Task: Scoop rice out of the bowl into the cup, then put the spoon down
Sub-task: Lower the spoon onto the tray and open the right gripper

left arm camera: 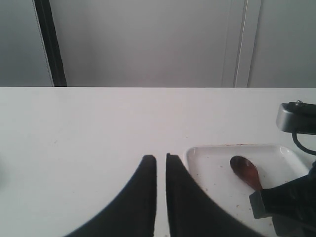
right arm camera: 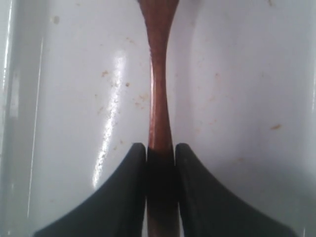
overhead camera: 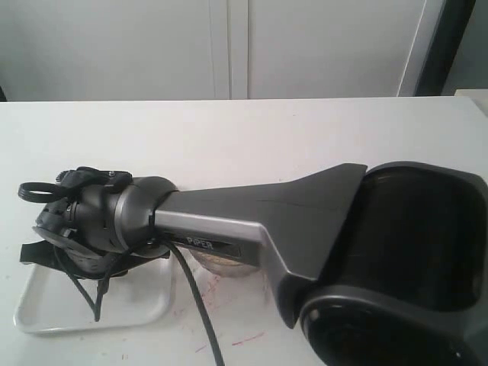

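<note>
The reddish-brown wooden spoon (right arm camera: 159,94) has its thin handle between the fingers of my right gripper (right arm camera: 160,149), which is shut on it just above the white tray (right arm camera: 74,98). In the left wrist view the oval scoop of the spoon (left arm camera: 245,171) is low over the tray (left arm camera: 210,163); I cannot tell if it touches. My left gripper (left arm camera: 161,159) is shut on nothing, over bare table beside the tray. Under the right arm a sliver of the glass bowl (overhead camera: 219,264) shows. The cup is hidden, and no rice is clearly visible.
The right arm (overhead camera: 252,210) stretches across the table from the right, its wrist (overhead camera: 103,217) over the tray (overhead camera: 114,313) at the front left. Cables hang from the wrist. Reddish specks mark the table near the tray. A white wall stands behind.
</note>
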`<state>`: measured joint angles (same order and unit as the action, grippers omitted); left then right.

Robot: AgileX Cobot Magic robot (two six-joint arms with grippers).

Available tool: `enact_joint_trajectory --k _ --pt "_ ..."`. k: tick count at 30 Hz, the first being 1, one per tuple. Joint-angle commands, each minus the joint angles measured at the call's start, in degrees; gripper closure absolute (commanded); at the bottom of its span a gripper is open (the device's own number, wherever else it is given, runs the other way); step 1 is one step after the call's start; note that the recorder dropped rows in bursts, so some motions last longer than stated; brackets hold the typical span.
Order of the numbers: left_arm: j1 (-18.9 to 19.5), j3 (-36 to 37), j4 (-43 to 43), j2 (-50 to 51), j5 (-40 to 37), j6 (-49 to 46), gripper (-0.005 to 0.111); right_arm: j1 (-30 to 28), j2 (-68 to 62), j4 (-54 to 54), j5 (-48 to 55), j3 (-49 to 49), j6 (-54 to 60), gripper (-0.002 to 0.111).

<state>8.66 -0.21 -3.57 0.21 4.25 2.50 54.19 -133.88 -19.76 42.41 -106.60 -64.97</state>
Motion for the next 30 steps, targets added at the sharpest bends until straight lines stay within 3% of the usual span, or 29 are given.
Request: enact_joint_trajectory --k 1,10,19,30 --pt "-0.2 0.2 -0.3 -0.2 0.2 0.3 0.092 0.0 0.0 -0.8 -0.1 -0.2 0.6 0.082" --pt "-0.2 0.2 -0.3 -0.2 0.2 0.3 0.092 0.0 0.4 -0.9 -0.3 -0.2 0.9 0.079" --pt "-0.2 0.2 -0.3 -0.2 0.2 0.3 0.092 0.0 6.9 -8.6 0.6 -0.2 3.8 0.079" --pt "-0.2 0.2 -0.3 -0.2 0.2 0.3 0.092 -0.6 14.1 -19.6 17.3 0.1 12.5 0.079"
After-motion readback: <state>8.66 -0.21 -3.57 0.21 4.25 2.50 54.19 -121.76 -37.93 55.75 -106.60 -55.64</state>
